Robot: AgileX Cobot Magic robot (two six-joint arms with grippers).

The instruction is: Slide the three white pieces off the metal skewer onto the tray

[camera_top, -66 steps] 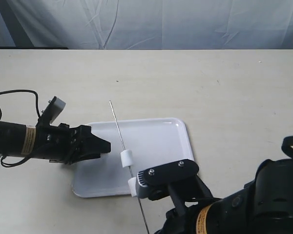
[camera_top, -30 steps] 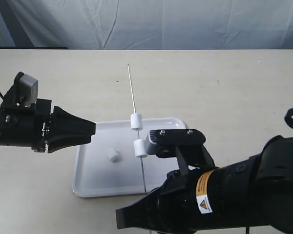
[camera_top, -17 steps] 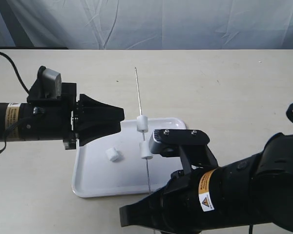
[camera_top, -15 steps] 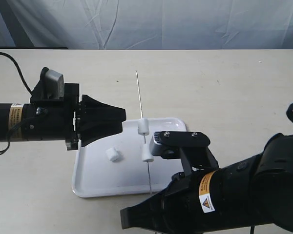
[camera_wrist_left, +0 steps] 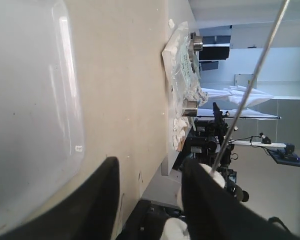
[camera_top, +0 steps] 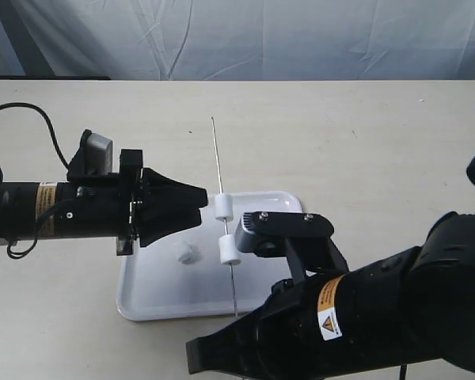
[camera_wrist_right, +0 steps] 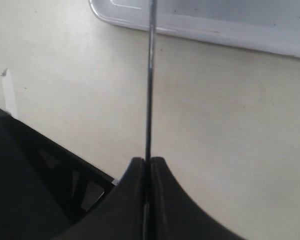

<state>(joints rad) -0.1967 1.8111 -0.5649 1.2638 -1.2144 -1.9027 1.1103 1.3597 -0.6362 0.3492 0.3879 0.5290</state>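
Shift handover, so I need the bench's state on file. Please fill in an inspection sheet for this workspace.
Surface: beige table, faintly speckled.
Job's things: white tray holds one loose piece; upper piece and lower piece are threaded on the metal skewer above it.
Clutter: clear packet near the table's edge.
Grippers: left gripper open beside the upper piece; right gripper shut on the metal skewer.
Cables: black cable loops behind the left arm.
Surroundings: wrinkled pale cloth backdrop.
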